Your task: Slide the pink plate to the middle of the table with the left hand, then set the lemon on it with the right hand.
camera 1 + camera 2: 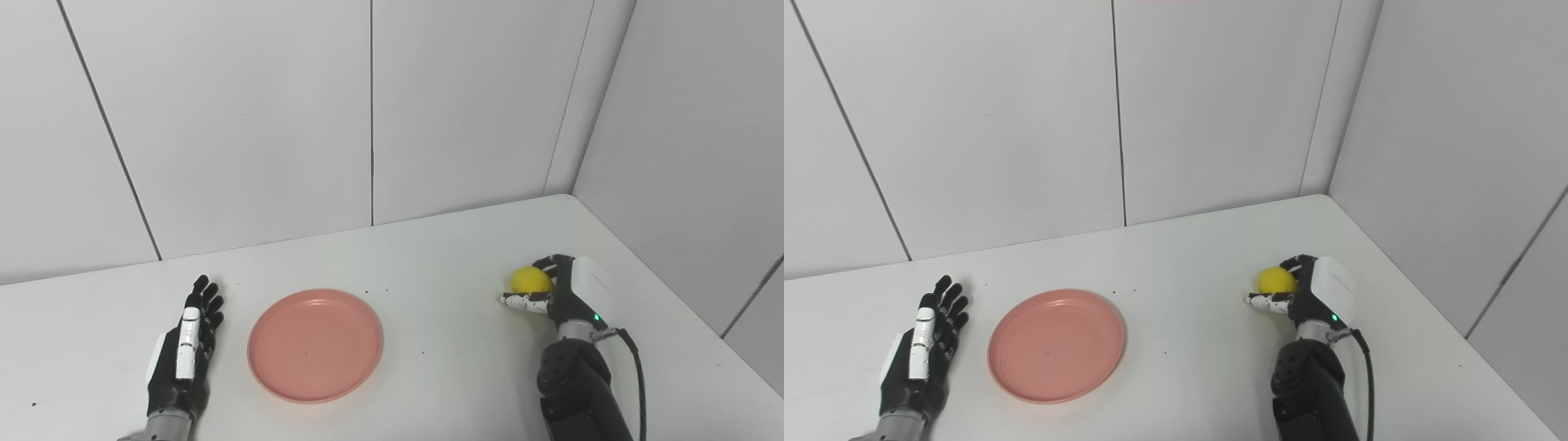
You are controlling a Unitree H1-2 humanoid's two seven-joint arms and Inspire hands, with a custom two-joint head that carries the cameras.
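Left eye view: robot's right hand [554,288] wraps fingers & thumb round the lemon [530,280], well to the right of the pink plate [315,345], low over the white worktop [429,257]; can't tell if the fruit is lifted. Left hand [187,343] lies flat, fingers spread, holding nothing, just left of the plate and apart from it — apparently parked out of the way. Plate sits empty near mid-worktop, likely ready for the lemon; carry across is what's left.
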